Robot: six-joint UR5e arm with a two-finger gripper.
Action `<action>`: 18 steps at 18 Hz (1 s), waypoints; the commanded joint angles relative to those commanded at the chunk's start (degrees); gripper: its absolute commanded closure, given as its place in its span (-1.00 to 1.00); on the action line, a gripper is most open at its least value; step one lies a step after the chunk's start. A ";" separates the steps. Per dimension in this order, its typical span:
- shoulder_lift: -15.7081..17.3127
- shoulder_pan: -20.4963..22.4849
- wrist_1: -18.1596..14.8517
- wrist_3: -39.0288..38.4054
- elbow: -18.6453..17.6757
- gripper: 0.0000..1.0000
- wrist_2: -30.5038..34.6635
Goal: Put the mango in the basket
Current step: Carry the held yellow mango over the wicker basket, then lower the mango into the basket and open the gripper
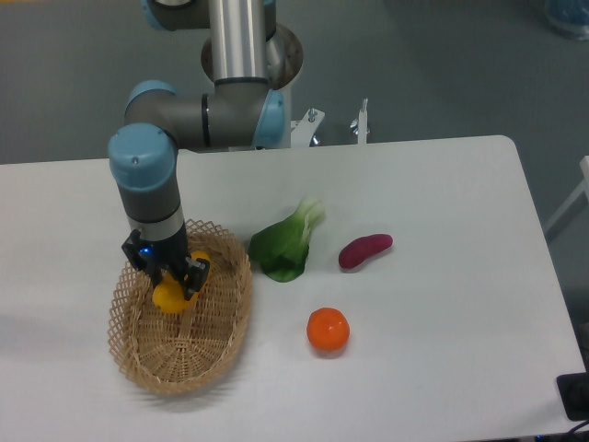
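Observation:
The yellow-orange mango (pixel 171 295) is held between the fingers of my gripper (pixel 168 281), which is shut on it. The gripper hangs over the upper middle of the tan wicker basket (pixel 147 368), which lies at the front left of the table. The mango is inside the basket's outline, just above its woven floor; I cannot tell whether it touches. The gripper body hides the mango's top.
A green leafy vegetable (pixel 285 244) lies right of the basket. A purple oblong vegetable (pixel 364 250) lies further right. A round orange fruit (pixel 328 330) sits in front of them. The arm's base stands at the table's back edge.

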 joint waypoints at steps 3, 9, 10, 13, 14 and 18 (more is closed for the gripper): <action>-0.27 -0.09 0.00 0.00 0.00 -0.08 0.00; -1.50 -0.35 0.18 0.00 0.44 -0.09 0.00; -1.58 -0.35 0.18 0.09 0.53 -0.09 0.00; -1.67 -0.35 0.26 0.26 0.61 -0.45 0.00; -1.76 -0.35 0.44 0.26 0.79 -0.63 0.09; -1.67 -0.26 0.70 0.26 1.14 -1.00 0.00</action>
